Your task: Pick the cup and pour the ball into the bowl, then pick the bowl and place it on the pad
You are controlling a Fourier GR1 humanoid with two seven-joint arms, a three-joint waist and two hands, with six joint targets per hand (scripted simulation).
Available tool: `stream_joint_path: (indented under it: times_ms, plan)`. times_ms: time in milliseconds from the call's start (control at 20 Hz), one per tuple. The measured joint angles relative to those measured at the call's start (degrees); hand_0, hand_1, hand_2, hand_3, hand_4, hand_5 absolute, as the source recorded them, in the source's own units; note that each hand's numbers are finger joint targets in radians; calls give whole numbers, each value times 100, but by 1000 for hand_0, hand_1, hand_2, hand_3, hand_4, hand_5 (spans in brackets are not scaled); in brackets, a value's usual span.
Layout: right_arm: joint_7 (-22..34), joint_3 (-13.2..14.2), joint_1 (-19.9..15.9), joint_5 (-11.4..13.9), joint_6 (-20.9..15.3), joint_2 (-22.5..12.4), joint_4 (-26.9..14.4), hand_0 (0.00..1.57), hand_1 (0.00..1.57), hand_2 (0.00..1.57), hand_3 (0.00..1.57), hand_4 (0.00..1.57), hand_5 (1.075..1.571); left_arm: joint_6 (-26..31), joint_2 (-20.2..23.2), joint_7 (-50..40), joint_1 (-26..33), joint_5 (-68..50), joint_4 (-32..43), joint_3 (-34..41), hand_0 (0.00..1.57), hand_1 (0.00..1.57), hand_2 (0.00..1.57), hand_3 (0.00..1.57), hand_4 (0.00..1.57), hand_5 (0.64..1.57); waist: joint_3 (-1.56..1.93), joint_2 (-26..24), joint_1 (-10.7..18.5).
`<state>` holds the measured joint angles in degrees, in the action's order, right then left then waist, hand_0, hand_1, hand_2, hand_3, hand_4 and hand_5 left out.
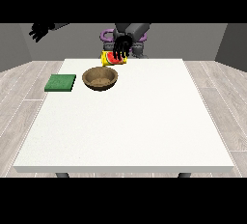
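On the white table, the brown bowl serves as landmark: the green pad lies to its left, apart. Just behind it, the yellow cup tilts, grasped by the hand at the view's right. Far behind and left, the other hand hangs raised with relaxed fingers.

walls: plain grey, running across the frame's top | floor: pale wood planks showing at both sides | table: white, filling the centre
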<state>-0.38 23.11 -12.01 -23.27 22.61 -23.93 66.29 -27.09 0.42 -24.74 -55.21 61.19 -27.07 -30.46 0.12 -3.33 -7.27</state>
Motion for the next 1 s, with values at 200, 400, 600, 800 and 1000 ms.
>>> stream_joint_path:
  times_ms: [200, 400, 600, 800, 1000]
  plan:
    - [-51, -165, -90, 136, -85, 168, -50, 0, 0, 0, 290, 693, 1552, 568, -25, -657, -312, 580, 92, -507, 1217, 1217, 1571, 1571, 1057, 1571, -3, -82, -122]
    - [-11, -260, -297, 172, -108, 229, -172, 0, 0, 0, 327, 686, 1552, 1315, -37, -1059, -462, 908, -124, -975, 272, 272, 1258, 1549, 1040, 1571, -5, -64, -249]
    - [-6, -291, -484, 212, -170, 229, -265, 0, 0, 0, 271, 691, 1548, 1961, -40, -1209, -372, 1083, -551, -1373, 167, 167, 1194, 1571, 1134, 1570, -8, -23, -302]
    - [-73, -283, -476, 268, -287, 272, -344, 0, 0, 0, 178, 737, 1553, 2413, -44, -1155, -241, 1209, -969, -1530, 0, 0, 1102, 1542, 1109, 1571, -10, -59, -142]
    - [-43, -207, -361, 269, -374, 234, -391, 0, 0, 0, 178, 737, 1553, 2034, 144, -1017, -45, 1002, -1401, -1140, 805, 805, 1571, 1563, 1168, 1561, -14, -209, 174]
